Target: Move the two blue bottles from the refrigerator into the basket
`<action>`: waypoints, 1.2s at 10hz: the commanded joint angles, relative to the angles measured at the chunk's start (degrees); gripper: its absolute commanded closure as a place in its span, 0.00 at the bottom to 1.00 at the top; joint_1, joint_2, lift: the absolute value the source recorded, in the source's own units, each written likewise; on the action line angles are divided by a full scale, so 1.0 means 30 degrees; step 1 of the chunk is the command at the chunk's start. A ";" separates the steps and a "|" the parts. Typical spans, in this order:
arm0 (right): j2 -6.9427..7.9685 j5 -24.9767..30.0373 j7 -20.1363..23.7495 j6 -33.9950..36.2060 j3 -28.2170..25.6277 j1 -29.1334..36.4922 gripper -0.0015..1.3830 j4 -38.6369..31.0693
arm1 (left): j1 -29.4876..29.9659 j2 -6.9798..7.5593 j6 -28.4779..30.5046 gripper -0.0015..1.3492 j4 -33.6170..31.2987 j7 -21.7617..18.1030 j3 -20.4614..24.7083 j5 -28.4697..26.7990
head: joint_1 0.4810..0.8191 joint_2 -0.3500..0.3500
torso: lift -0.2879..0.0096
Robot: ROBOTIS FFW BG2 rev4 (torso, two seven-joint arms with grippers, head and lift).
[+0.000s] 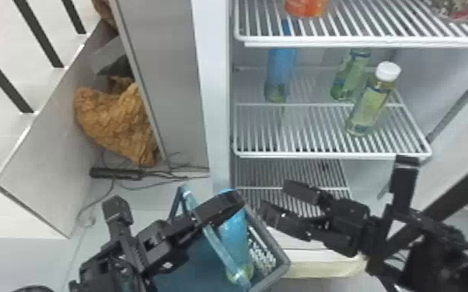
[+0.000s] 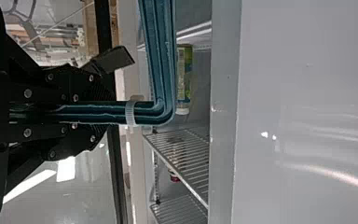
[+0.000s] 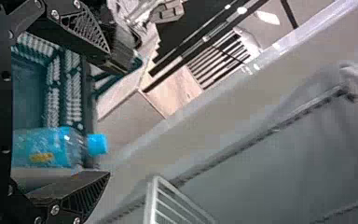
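One blue bottle point(image 1: 234, 233) is in the basket point(image 1: 275, 242), its upper part partly hidden behind the left gripper point(image 1: 227, 205) in the head view; the right wrist view shows its blue cap. The basket runs off the bottom edge of the head view. The left gripper's fingers are clamped on the basket handle point(image 2: 156, 60). The right gripper point(image 1: 282, 200) has its fingers apart, beside the basket and in front of the refrigerator's lower shelf point(image 1: 295, 171). The other blue bottle point(image 1: 280, 72) stands in the refrigerator at the left of the middle shelf point(image 1: 322, 155), its top seen through the wires of the upper shelf point(image 1: 361, 42). To its right are a green bottle point(image 1: 351, 75) and a white-capped bottle point(image 1: 369, 106). An orange container point(image 1: 305, 7) above is cut off.
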 commanded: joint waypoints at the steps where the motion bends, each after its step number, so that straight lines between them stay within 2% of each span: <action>1: 0.0169 0.0035 -0.0353 -0.1179 -0.0486 0.0296 0.12 -0.0665 | 0.0035 0.0001 -0.0028 0.89 0.0000 -0.0001 0.0014 -0.0001 | 0.63 0.46 | 0.23; 5: 0.0257 -0.0384 -0.1290 -0.6007 -0.0791 0.0296 0.12 -0.0337 | 0.0082 0.0030 0.0019 0.89 0.0000 -0.0001 -0.0025 0.0075 | 0.63 0.40 | 0.23; 8: 0.0550 0.0340 -0.2843 -0.7320 -0.1400 0.0155 0.11 -0.0290 | 0.0082 0.0030 -0.0028 0.89 0.0000 -0.0001 -0.0063 0.0113 | 0.63 0.36 | 0.23; 12: 0.1282 0.1673 -0.4513 -0.9195 -0.1895 -0.1579 0.11 0.1397 | 0.0222 0.0001 0.0019 0.89 0.0000 -0.0001 -0.0063 0.0189 | 0.63 0.26 | 0.23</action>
